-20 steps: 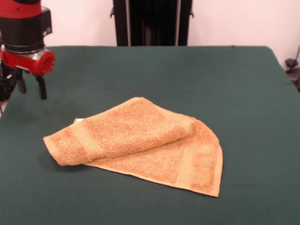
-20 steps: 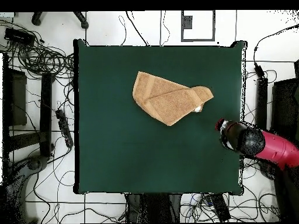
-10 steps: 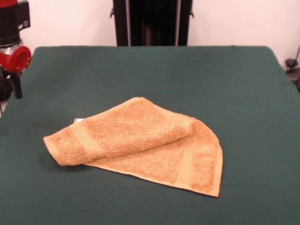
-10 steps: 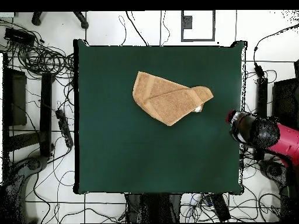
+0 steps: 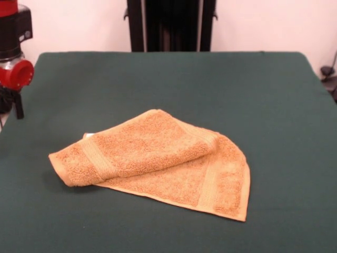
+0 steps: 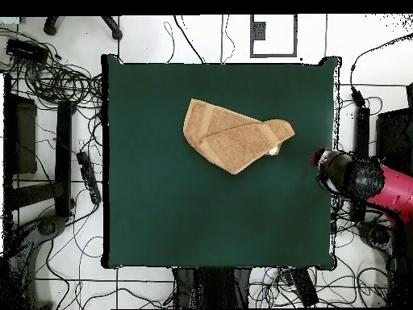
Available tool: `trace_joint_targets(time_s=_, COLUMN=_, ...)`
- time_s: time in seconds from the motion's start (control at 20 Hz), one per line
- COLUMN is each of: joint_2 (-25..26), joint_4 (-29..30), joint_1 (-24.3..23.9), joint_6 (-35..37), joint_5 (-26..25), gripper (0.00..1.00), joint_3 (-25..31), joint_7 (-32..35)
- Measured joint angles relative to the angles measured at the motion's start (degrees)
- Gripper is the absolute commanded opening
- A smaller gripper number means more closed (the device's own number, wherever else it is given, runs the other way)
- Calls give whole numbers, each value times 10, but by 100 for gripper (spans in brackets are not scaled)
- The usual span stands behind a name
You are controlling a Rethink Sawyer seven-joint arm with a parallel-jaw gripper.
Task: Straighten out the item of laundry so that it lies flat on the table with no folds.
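Washcloth (image 5: pixel 158 161): orange-tan terry, folded over itself, near centre of green table (image 5: pixel 263 105), white tag at its 10 o'clock edge | Gripper (image 5: pixel 13 103): at table's 9 o'clock edge, well apart from cloth; jaw state cannot be told

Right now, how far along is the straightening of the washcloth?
Nothing looks done: the washcloth is folded over itself on the table, one flap doubled across the lower layer. Nothing is in hand; the gripper sits at the table's edge, apart from the cloth. Left: grasp the flap, unfold it, flatten.
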Motion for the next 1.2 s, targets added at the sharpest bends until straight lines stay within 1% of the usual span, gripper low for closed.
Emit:
trace_joint_targets(time_s=0.4, joint_2=23, joint_4=-22, joint_1=48, joint_6=0, joint_5=9, gripper=100, joint_3=-3, joint_7=0)
trace_joint_targets(time_s=0.6, joint_2=34, joint_4=-43, joint_1=74, joint_6=4, joint_5=31, gripper=100, joint_3=-3, joint_7=0)
trace_joint_targets(time_s=0.95, joint_2=53, joint_4=-89, joint_1=91, joint_6=36, joint_5=60, gripper=100, joint_3=-3, joint_7=0)
trace_joint_targets(time_s=1.2, joint_2=67, joint_4=-123, joint_1=92, joint_6=53, joint_5=71, gripper=100, joint_3=-5, joint_7=0)
